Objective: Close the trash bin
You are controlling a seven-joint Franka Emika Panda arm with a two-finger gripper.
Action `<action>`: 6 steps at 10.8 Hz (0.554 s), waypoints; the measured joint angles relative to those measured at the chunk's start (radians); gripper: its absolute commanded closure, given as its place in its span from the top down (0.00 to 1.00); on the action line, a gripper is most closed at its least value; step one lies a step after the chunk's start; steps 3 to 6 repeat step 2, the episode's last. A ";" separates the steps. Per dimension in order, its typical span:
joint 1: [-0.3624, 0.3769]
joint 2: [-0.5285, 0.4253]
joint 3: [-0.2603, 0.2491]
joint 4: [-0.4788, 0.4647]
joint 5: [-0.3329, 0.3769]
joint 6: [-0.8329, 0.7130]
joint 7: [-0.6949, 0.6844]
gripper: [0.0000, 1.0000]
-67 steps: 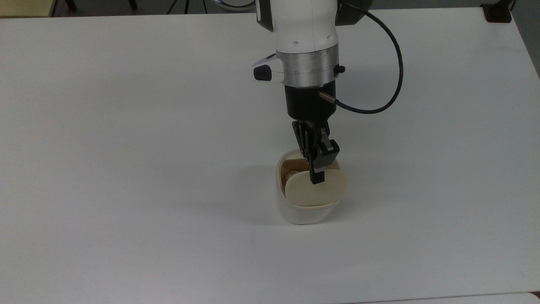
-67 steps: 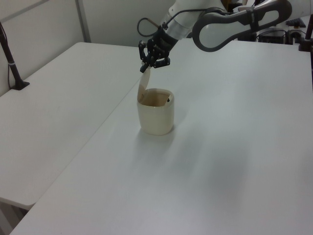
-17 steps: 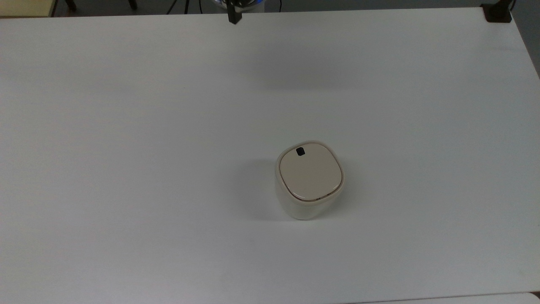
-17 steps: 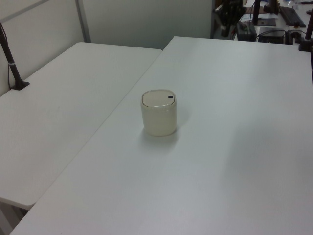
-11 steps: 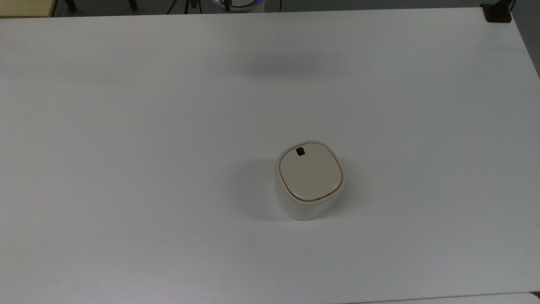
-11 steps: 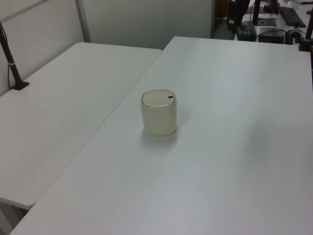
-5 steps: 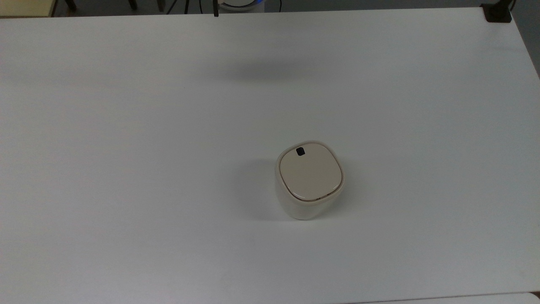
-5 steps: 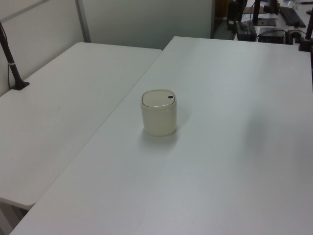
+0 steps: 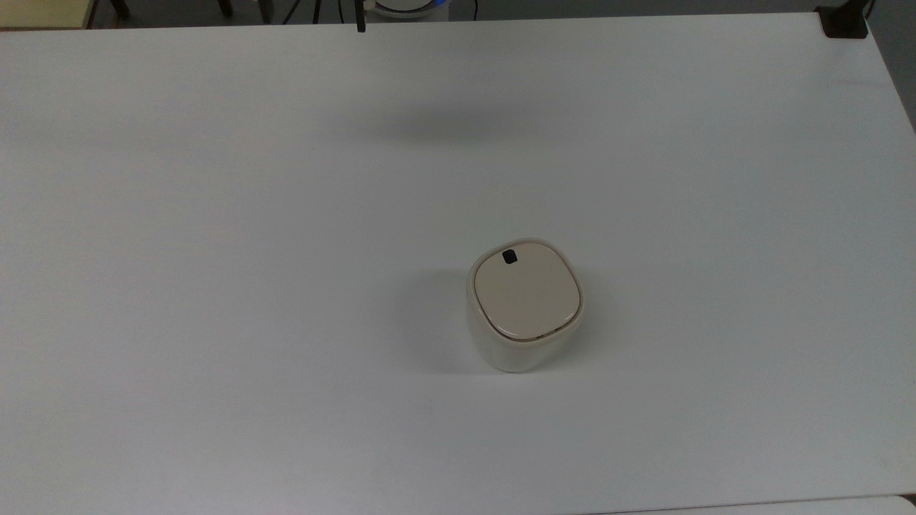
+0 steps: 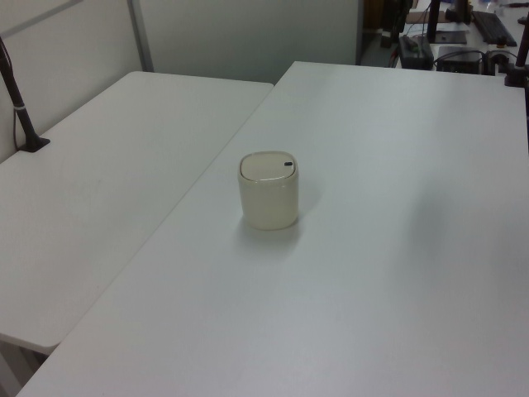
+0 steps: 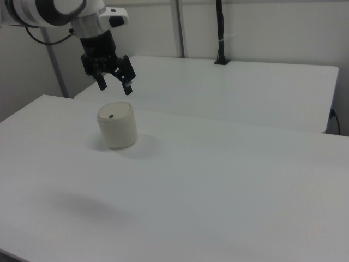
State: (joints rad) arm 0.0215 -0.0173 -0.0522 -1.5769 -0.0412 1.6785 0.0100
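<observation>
— Where does the trash bin stand?
— On the white table, lid flat and shut, well to one side of the gripper.
— And the gripper?
— Raised clear of it, fingers spread apart, holding nothing.

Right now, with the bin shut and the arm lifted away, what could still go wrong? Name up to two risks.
1. The gripper hangs open well away from the trash bin; a careless move back might knock the bin over.
2. The lid looks flush, but whether it is latched cannot be told; it might spring open.
</observation>
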 measured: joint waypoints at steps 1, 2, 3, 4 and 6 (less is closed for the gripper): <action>0.000 0.000 0.000 0.001 0.000 0.000 -0.001 1.00; 0.001 0.000 0.000 0.001 0.000 0.000 -0.001 1.00; 0.001 0.000 0.000 0.001 0.000 0.000 -0.001 1.00; 0.001 0.000 0.000 0.001 0.000 0.000 -0.001 1.00; 0.001 0.000 0.000 0.001 0.000 0.000 -0.001 1.00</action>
